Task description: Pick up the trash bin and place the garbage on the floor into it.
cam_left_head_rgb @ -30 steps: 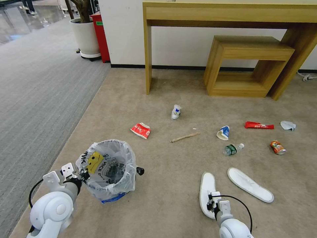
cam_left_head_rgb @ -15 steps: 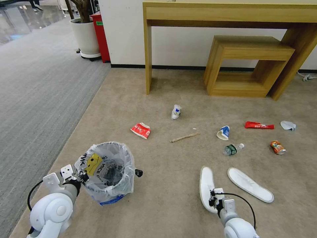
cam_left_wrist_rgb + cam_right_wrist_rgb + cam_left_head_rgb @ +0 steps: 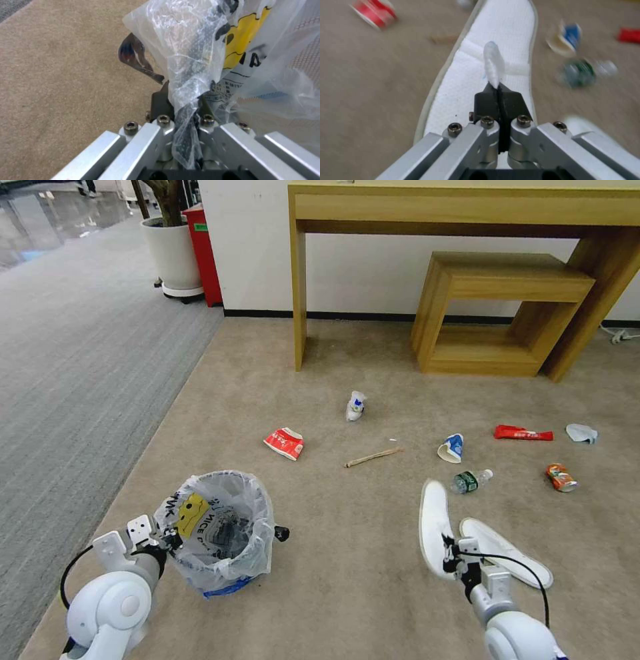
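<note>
Meanwhile, left claw (image 3: 186,110) pinches the trash bin (image 3: 220,530) liner to carry it near-left, while right claw (image 3: 499,93) grips a slipper's (image 3: 435,527) strap, lifting it for binning.

The trash bin (image 3: 220,533) sits left on the floor (image 3: 333,553); two slippers (image 3: 437,527) lie right, smaller litter (image 3: 460,447) beyond.

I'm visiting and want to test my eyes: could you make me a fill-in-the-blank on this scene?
1. The left tool pinches the ____ lining the trash bin.
2. The right tool is shut on a white ____.
3. The second slipper lies on the ____.
4. The wooden stick lies beside a red-white ____.

Missing: bag; slipper; floor; carton
</note>
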`<state>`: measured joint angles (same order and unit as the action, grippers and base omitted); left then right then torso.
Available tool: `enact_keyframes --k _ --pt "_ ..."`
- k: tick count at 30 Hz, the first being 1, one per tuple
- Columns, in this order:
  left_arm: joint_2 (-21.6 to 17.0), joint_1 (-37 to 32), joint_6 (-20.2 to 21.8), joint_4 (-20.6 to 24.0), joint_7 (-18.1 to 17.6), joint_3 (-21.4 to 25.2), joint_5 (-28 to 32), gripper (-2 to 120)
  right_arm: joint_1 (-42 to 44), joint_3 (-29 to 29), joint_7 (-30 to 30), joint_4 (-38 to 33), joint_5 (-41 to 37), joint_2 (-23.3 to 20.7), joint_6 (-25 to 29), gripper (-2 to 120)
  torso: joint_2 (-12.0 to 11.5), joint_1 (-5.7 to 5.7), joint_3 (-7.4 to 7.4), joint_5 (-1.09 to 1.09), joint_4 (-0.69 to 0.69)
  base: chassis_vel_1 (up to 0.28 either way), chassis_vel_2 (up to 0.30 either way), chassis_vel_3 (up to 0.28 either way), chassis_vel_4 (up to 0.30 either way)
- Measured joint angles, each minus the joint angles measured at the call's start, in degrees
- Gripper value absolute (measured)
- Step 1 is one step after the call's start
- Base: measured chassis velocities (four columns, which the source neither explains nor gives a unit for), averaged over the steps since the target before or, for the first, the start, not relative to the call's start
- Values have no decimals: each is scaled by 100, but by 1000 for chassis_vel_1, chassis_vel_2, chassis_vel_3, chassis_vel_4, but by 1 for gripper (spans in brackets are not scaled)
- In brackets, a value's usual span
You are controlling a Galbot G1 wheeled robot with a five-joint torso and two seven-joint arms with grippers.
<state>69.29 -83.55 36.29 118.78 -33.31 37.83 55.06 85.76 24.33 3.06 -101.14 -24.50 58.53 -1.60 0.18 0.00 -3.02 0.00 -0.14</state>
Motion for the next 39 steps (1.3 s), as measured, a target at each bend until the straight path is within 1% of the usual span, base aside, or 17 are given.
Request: enact_keyframes --k 1,2,3,5,6,9,11,14,15,17,18,21,22,26,32,34,39 --pt "6 0 0 4 3 -18 -16 0 -2 42 -283 -31 -54 -8 196 0 0 0 0 0 0 0 0 0 0" --pt "6 0 0 4 3 -18 -16 0 -2 42 -283 -31 -54 -8 196 0 0 0 0 0 0 0 0 0 0" --pt "8 -2 0 12 10 -35 -33 0 -12 68 -606 -55 -120 -16 400 0 0 0 0 0 0 0 0 0 0" --pt "8 -11 0 24 21 -59 -50 0 -37 113 -1046 -96 -208 -30 621 0 0 0 0 0 0 0 0 0 0" --pt "8 -11 0 24 21 -59 -50 0 -37 113 -1046 -96 -208 -30 621 0 0 0 0 0 0 0 0 0 0" --pt "4 -13 2 37 34 -87 -71 0 -94 135 -1888 -129 -342 -81 1066 0 0 0 0 0 1 0 0 0 0" --pt "4 -13 2 38 35 -96 -82 0 -99 132 -2027 -140 -362 -90 1134 0 0 0 0 0 0 0 0 0 0" --pt "7 -19 5 30 65 -147 -142 0 -119 87 -2565 -206 -492 -125 1387 0 0 0 0 0 0 0 0 0 0" --pt "7 -19 5 30 65 -147 -142 0 -119 87 -2565 -206 -492 -125 1387 0 0 0 0 0 0 0 0 0 0" --pt "8 -14 8 18 78 -179 -166 0 -144 63 -2929 -262 -553 -156 1507 0 0 0 0 0 0 0 0 0 0" --pt "8 -14 8 18 78 -179 -166 0 -144 63 -2929 -262 -553 -156 1507 0 0 0 0 0 0 0 0 0 0" --pt "-2 -4 18 0 99 -240 -216 0 -218 48 -3453 -349 -631 -238 1634 0 0 0 0 0 0 0 0 0 0" --pt "-2 -4 18 0 99 -240 -216 0 -218 48 -3453 -349 -631 -238 1634 0 0 0 0 0 0 0 0 0 0" --pt "-4 -5 23 -38 144 -358 -346 0 -383 -19 -3935 -490 -794 -395 1718 0 0 0 0 -1 0 0 0 0 0" --pt "-9 -22 26 -69 180 -500 -476 0 -586 -180 -4127 -626 -922 -575 1751 0 0 0 0 0 0 0 0 0 0" --pt "-40 -27 32 -77 193 -593 -543 0 -802 -360 -4194 -710 -1014 -728 1748 0 0 0 0 0 0 0 0 0 0" --pt "-78 -38 39 -78 201 -695 -605 0 -1224 -678 -4243 -768 -1174 -880 1736 0 0 0 0 -1 0 0 0 0 0"
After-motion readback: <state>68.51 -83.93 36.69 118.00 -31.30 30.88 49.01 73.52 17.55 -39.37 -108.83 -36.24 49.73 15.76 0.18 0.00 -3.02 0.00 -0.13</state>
